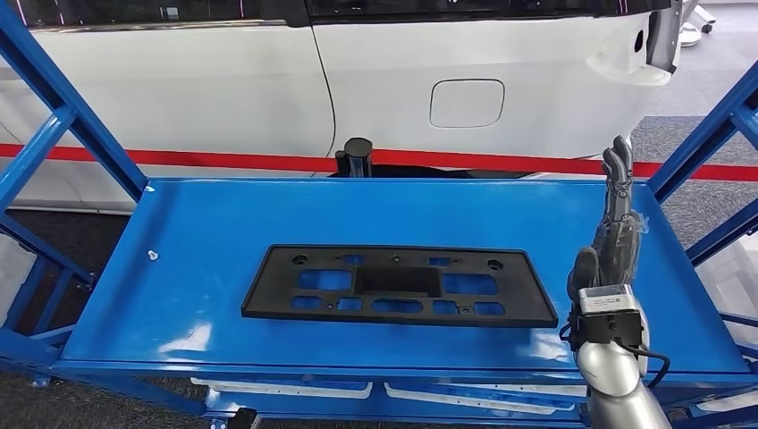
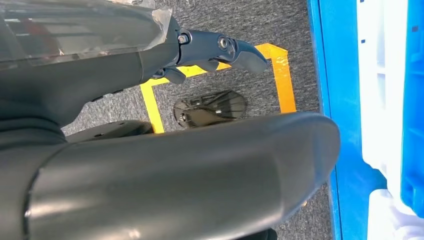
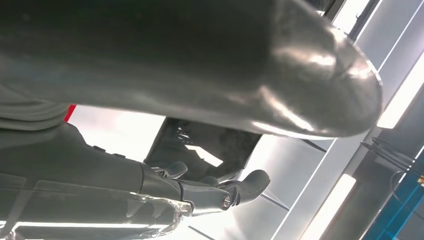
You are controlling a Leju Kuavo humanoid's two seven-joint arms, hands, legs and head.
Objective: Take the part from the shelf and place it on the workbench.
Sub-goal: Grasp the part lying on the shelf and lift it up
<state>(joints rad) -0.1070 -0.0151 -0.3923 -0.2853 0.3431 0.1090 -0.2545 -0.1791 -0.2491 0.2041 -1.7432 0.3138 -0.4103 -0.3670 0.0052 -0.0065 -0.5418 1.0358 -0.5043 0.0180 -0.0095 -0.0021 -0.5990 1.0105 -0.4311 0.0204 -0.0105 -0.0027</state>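
Black plastic, flat and wide: one licence plate bracket (image 1: 398,286) lying face up on the blue shelf (image 1: 223,223), roughly at its middle, long side parallel to the front lip. Rectangular outline with slightly tapered ends, several rectangular cut-outs showing the blue beneath, one solid dark panel at centre, small round holes along the far edge. Touched by nothing. Just beside the bracket's right end, hovering above the shelf: one right hand (image 1: 612,237), palm turned sideways, fingers extended upward and apart, gripping nothing; grey camera block at the wrist below, silver forearm (image 1: 617,384) rising from the bottom edge. Beyond the bracket, behind the shelf's far edge: one black cylindrical post (image 1: 357,156), one red stripe (image 1: 223,159) running along the base of a white car body (image 1: 402,71), with one fuel-filler flap (image 1: 467,103). To either side of the bracket, slanted blue frame struts (image 1: 63,107). Seen from the left wrist: left hand (image 2: 220,50) hanging over grey carpet (image 2: 260,20), dark fingers gently curved, nothing between them, above yellow floor tape (image 2: 150,105).
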